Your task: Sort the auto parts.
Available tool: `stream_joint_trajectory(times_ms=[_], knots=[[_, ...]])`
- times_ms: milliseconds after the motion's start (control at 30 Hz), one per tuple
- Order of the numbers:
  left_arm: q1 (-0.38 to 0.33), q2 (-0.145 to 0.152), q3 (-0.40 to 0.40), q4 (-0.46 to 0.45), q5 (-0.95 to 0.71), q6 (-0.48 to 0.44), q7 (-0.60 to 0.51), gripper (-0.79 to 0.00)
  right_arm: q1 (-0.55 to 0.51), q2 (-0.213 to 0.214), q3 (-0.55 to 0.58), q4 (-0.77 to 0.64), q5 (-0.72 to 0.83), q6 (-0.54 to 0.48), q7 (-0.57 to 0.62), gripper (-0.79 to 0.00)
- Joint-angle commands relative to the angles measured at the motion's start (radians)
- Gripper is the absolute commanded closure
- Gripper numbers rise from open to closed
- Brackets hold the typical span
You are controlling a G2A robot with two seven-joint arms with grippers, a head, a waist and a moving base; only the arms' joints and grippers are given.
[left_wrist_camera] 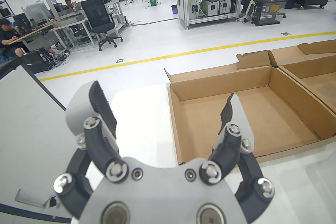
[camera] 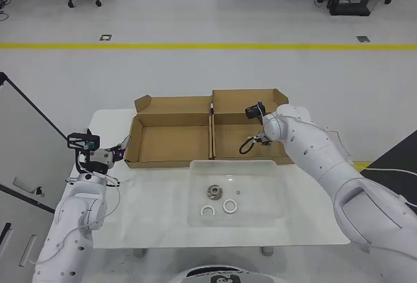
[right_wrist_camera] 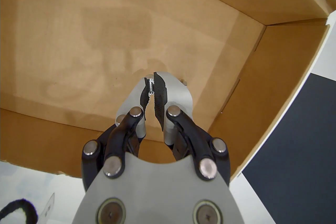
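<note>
1. Now, the right gripper (right_wrist_camera: 150, 80) is squeezed tight on a small shiny part (right_wrist_camera: 150, 88). It looks like a tiny spring or a tiny screw, and I cannot tell which.
2. That gripper hangs down inside the right box (right_wrist_camera: 262, 72), low over its brown floor. I cannot tell if the part touches the floor.
3. The left gripper (left_wrist_camera: 164, 91) has its fingers wide apart with nothing between them. It sits near the left edge of the table (camera: 158, 212), just beside the left box (camera: 173, 141), which looks bare inside.
4. A clear tray (camera: 265, 205) lies in front of the two boxes. In it are a round metal part (camera: 212, 190) and two white rings (camera: 230, 206), close together.
5. I think this is the drop-off step. One metal part already lies in the right box, another has been carried over to it, and the other parts wait in the tray to be sorted.
6. The next move should be easy: open the fingers a little so the part falls onto the box floor.
7. The part is very small, so it might stick to a black pad. It is good to check that it really let go.
8. After that, the arm needs to lift up first so it does not bump the box wall, then go to the tray for the next part.
</note>
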Motion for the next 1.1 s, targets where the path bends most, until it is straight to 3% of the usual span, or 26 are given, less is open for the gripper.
stream_joint_trajectory(times_ms=[0,33,167,267,500,567,600,633,667,1067], knots=[[0.0,0.0,0.0,0.0,0.0,0.0,0.0,-0.785,0.003,-0.005,-0.001,0.01,-0.001,-0.002,-0.003,0.0],[0.0,0.0,0.0,0.0,0.0,0.0,0.0,-0.785,0.005,-0.008,-0.001,0.016,-0.001,-0.003,-0.004,0.0],[0.0,0.0,0.0,0.0,0.0,0.0,0.0,-0.785,0.009,-0.017,-0.001,0.034,0.0,-0.006,-0.008,-0.182],[0.0,0.0,0.0,0.0,0.0,0.0,0.0,-0.785,0.011,-0.024,0.002,0.045,0.002,-0.006,-0.011,-0.24],[0.0,0.0,0.0,0.0,0.0,0.0,0.0,-0.785,0.016,-0.033,0.015,0.053,0.006,-0.013,-0.025,-0.292],[0.0,0.0,0.0,0.0,0.0,0.0,0.0,-0.785,0.018,-0.033,0.025,0.047,0.008,-0.016,-0.035,-0.351],[0.0,0.0,0.0,0.0,0.0,0.0,0.0,-0.785,0.019,-0.032,0.031,0.041,0.011,-0.018,-0.04,-0.437],[0.0,0.0,0.0,0.0,0.0,0.0,0.0,-0.785,0.019,-0.031,0.04,0.034,0.016,-0.02,-0.043,-0.643],[0.0,0.0,0.0,0.0,0.0,0.0,0.0,-0.785,0.02,-0.029,0.047,0.025,0.017,-0.023,-0.046,-0.785],[0.0,0.0,0.0,0.0,0.0,0.0,0.0,-0.785,-0.061,0.044,0.224,-0.244,0.032,-0.045,0.002,-0.785]])
